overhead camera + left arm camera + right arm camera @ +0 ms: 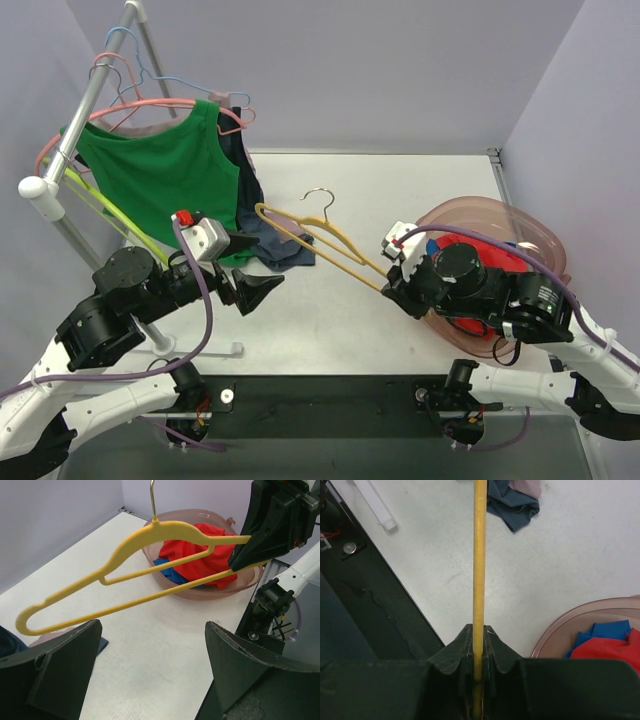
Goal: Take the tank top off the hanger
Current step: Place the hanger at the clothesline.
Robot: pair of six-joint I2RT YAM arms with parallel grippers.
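Observation:
My right gripper (392, 282) (479, 630) is shut on one end of a bare yellow hanger (320, 240) (135, 545) (479, 555) and holds it above the table. No cloth is on the hanger. A dark blue tank top (280, 248) (515, 505) lies crumpled on the table beyond the hanger's far end, by the rack. Just below that end, my left gripper (262, 265) (150, 650) is open, with only bare table between its fingers.
A clothes rack (90, 100) at the back left carries a green tank top (165, 175) on a pink hanger (150, 105), plus other hangers. A translucent pink basin (500, 215) (200, 592) (580, 615) holding red and blue clothes sits at the right.

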